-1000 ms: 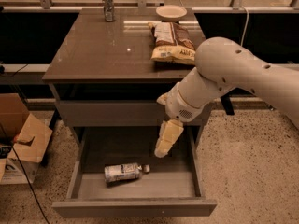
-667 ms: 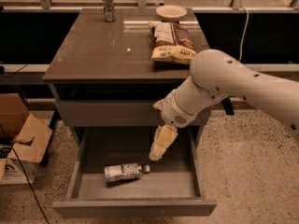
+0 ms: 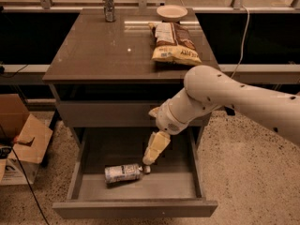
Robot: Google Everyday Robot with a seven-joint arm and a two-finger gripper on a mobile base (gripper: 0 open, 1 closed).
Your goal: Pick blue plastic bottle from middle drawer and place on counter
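Note:
The blue plastic bottle [image 3: 123, 173] lies on its side on the floor of the open middle drawer [image 3: 140, 187], with its white cap pointing right. My gripper [image 3: 151, 154] hangs down inside the drawer from the white arm that reaches in from the right. Its tip is just above and right of the bottle's cap, very close to it. The bottle is not held. The counter [image 3: 103, 46] is the glossy dark slab on top of the cabinet, above the drawer.
On the counter stand a slim metallic can [image 3: 108, 4] at the back, a brown-yellow chip bag [image 3: 172, 42] at the right and a pale round dish [image 3: 172, 12] behind it. A cardboard box [image 3: 23, 139] sits on the floor to the left.
My arm has swung left and lowered, bringing the gripper down into the drawer toward the bottle's cap end. The bottle has not moved.

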